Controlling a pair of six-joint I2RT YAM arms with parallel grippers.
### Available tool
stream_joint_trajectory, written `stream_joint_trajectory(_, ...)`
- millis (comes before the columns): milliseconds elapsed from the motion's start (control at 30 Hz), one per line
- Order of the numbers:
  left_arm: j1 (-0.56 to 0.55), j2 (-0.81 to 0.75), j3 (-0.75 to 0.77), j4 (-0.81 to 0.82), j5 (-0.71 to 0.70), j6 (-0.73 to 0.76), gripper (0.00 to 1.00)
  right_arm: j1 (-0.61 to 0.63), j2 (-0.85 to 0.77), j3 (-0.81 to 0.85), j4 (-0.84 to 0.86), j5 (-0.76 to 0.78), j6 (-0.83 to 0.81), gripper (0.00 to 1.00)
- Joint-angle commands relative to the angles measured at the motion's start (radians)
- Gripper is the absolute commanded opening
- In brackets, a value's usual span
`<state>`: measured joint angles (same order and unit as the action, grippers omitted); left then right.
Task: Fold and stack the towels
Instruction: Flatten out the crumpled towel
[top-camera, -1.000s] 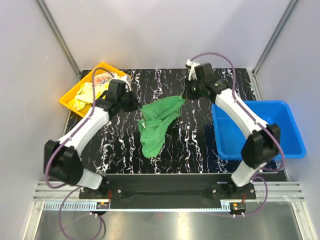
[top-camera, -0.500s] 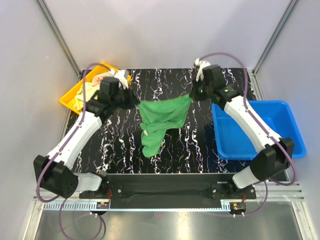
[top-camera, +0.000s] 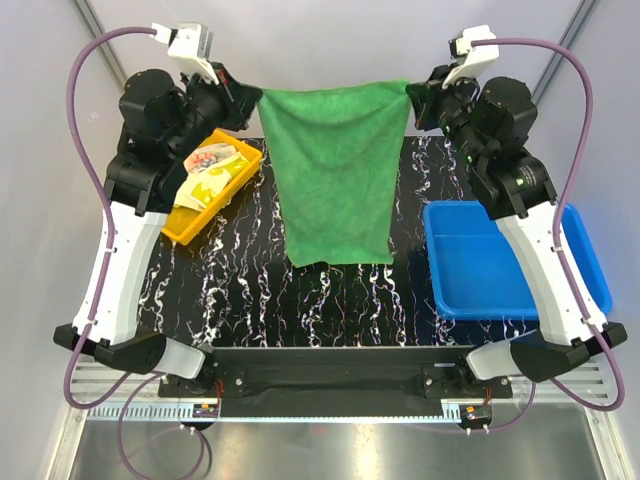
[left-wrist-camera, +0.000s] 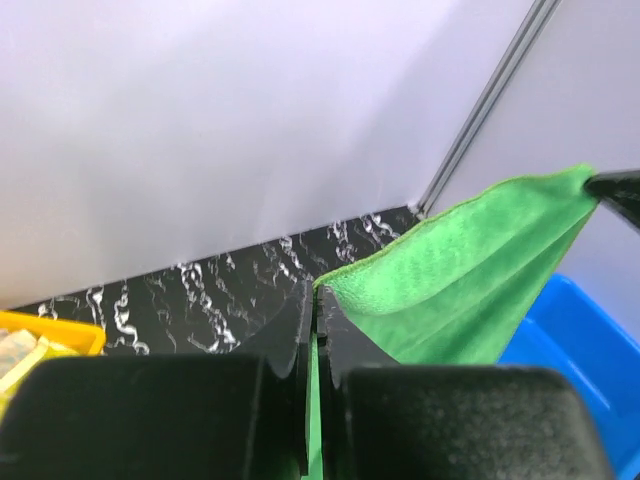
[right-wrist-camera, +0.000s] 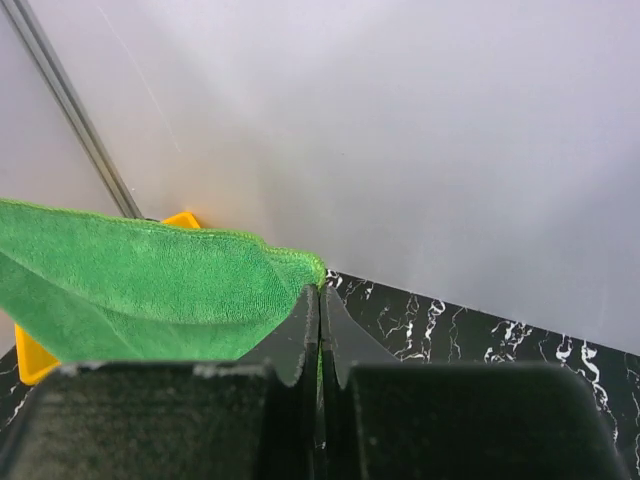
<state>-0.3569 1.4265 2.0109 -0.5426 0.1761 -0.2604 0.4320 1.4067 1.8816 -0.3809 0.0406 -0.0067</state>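
The green towel (top-camera: 335, 170) hangs spread flat in the air above the table, held by its two top corners. My left gripper (top-camera: 258, 96) is shut on its top left corner, and my right gripper (top-camera: 411, 90) is shut on its top right corner. The towel also shows in the left wrist view (left-wrist-camera: 470, 280) and in the right wrist view (right-wrist-camera: 130, 285), pinched between the shut jaws. The yellow patterned towel (top-camera: 215, 180) and the white/teal printed towel (top-camera: 208, 157) lie crumpled in the yellow tray (top-camera: 185, 225) at the left.
A blue bin (top-camera: 510, 260) stands on the right side of the black marbled table (top-camera: 250, 290). White walls and metal frame posts enclose the back and sides.
Both arms have risen high and moved apart, lifting the green towel off the table and stretching it out so that it hangs open.
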Motion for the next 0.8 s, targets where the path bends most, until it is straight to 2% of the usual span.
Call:
stream_joint_trajectory(0,0.001,-0.030,-0.004,-0.065,0.009,0.033,0.00,0.005,-0.035,0.025,-0.054,-0.025,-0.029,0.00)
stream_joint_trajectory(133,-0.013,-0.156,-0.107,-0.048,0.109,0.036,0.00,0.005,-0.182,-0.065,-0.096,-0.152,-0.003,0.00)
stream_joint_trajectory(200,-0.033,-0.231,-0.150,-0.051,0.167,0.039,0.00,0.005,-0.297,-0.160,-0.084,-0.270,0.001,0.00)
stream_joint_trajectory(367,-0.097,-0.337,-0.179,-0.051,0.307,0.001,0.00,0.004,-0.497,-0.321,-0.044,-0.419,0.100,0.00)
stream_joint_trajectory(500,-0.113,-0.374,-0.137,-0.080,0.361,-0.034,0.00,0.005,-0.583,-0.352,0.008,-0.444,0.177,0.00)
stream_joint_trajectory(667,-0.113,-0.400,-0.106,-0.050,0.450,-0.125,0.00,0.005,-0.618,-0.285,0.043,-0.485,0.255,0.00)
stream_joint_trajectory(767,-0.113,-0.379,-0.054,-0.078,0.435,-0.120,0.00,0.005,-0.614,-0.276,0.068,-0.452,0.277,0.00)
